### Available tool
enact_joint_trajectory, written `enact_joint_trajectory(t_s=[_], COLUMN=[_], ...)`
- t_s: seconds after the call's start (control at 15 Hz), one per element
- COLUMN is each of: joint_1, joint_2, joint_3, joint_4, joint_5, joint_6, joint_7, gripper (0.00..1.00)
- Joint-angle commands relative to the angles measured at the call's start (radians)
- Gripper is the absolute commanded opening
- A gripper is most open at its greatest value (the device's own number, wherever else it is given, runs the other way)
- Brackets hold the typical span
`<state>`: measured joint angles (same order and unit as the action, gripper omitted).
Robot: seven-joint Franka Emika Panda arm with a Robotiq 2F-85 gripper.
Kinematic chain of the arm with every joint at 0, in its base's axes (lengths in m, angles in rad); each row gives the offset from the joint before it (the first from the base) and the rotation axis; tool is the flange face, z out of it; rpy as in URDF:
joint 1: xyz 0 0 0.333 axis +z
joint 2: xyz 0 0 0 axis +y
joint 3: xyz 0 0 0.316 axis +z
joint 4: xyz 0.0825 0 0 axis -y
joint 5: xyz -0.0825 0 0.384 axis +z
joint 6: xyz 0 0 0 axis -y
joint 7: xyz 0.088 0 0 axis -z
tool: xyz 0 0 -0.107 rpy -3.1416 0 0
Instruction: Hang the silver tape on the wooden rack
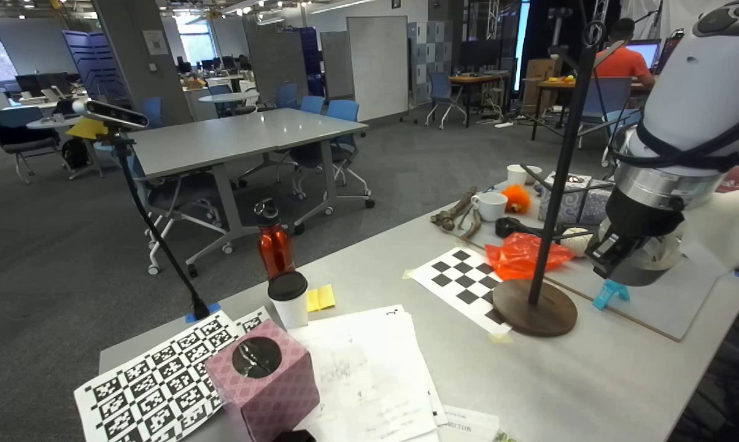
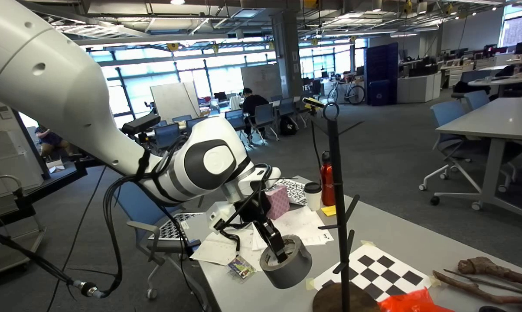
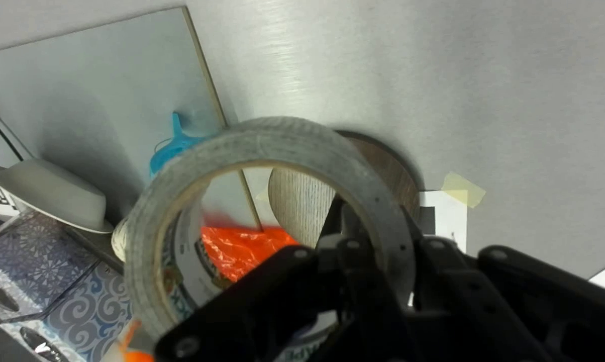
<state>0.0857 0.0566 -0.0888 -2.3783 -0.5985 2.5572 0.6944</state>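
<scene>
Silver tape (image 2: 288, 273) pinched in the gripper (image 2: 280, 255), near the wooden rack (image 2: 340, 208)

In an exterior view, the wooden rack stands upright on its round brown base (image 1: 542, 316), which overlaps a corner of the checkerboard sheet (image 1: 458, 276). The silver tape shows to the right of the pole (image 1: 558, 196), with a bright blue piece (image 1: 612, 293) just below it in the frame. A red plastic bag (image 1: 520, 258) lies partly behind the pole; beyond it are a white cup (image 1: 492, 207), an orange fuzzy ball (image 1: 517, 199) and some sticks (image 1: 450, 217). Nearer the camera stand a pink tissue box (image 1: 277, 399) and, near a red bottle (image 1: 275, 248), a lidded paper cup (image 1: 291, 307)

In an exterior view, the tape is held tilted in the air above the table (image 2: 399, 242), its hollow turned towards the gripper and a black finger (image 2: 276, 245) reaching down inside. A gap shows between tape and pole

In the wrist view, the tape fills the middle as a large ring. The gripper's fingers pinch one stretch of its wall, one of them inside the hollow and one outside. Through the hollow show part of the rack's base and some of the red bag. A grey bowl-shaped thing (image 3: 56, 193) and two patterned boxes (image 3: 86, 311) lie at the left
</scene>
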Motion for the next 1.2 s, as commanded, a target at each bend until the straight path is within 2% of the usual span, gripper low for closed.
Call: enact_joint_trajectory(t_s=[0.0,0.2,0.67,0.73,1.0,1.07,1.13], joint_1=[-0.038,-0.057,-0.087,-0.068,-0.07,-0.07,-0.077], joint_2=[0.023,0.05,0.125,0.101,0.121,0.121,0.121], joint_3=[0.002,-0.003,-0.019,-0.02,-0.028,-0.028,-0.026], joint_4=[0.043,0.068,0.119,0.088,0.106,0.106,0.105], joint_5=[-0.097,-0.104,-0.023,-0.051,-0.039,-0.039,-0.022], joint_6=[0.029,0.043,0.079,0.048,0.056,0.056,0.061], joint_7=[0.048,0.047,-0.026,0.013,0.006,0.005,-0.017], gripper=[0.04,0.04,0.04,0.17,0.17,0.04,0.04])
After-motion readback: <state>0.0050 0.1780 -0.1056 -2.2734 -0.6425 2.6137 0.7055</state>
